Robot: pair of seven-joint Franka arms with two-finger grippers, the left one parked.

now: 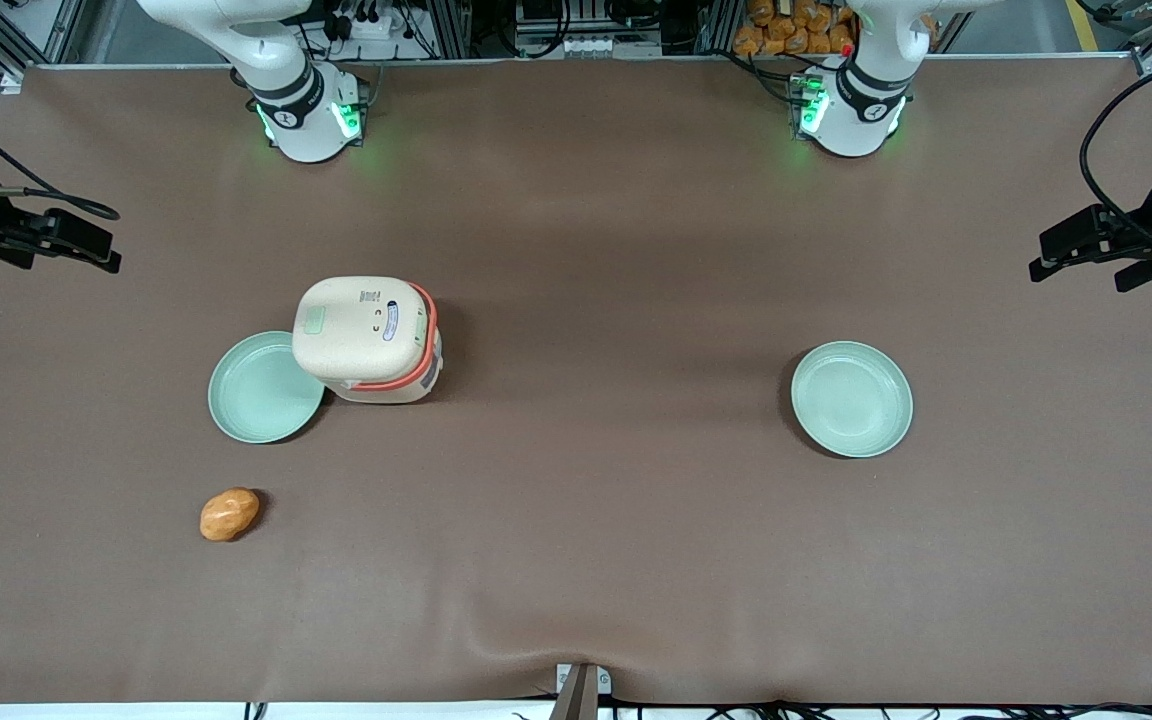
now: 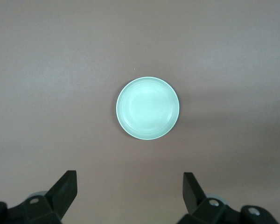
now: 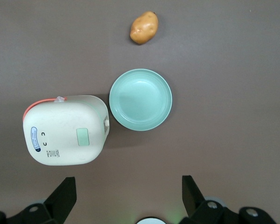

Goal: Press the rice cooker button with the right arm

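Note:
The rice cooker is cream with a coral-orange band and stands on the brown table with its domed lid down. It also shows in the right wrist view. The button is a small pale green patch on the lid, also seen in the right wrist view. My right gripper is open and empty, held high above the table and well apart from the cooker. In the front view it sits at the working arm's end of the table, farther from the front camera than the cooker.
A pale green plate lies against the cooker, on the side toward the working arm's end. An orange-brown potato lies nearer the front camera than that plate. A second green plate lies toward the parked arm's end.

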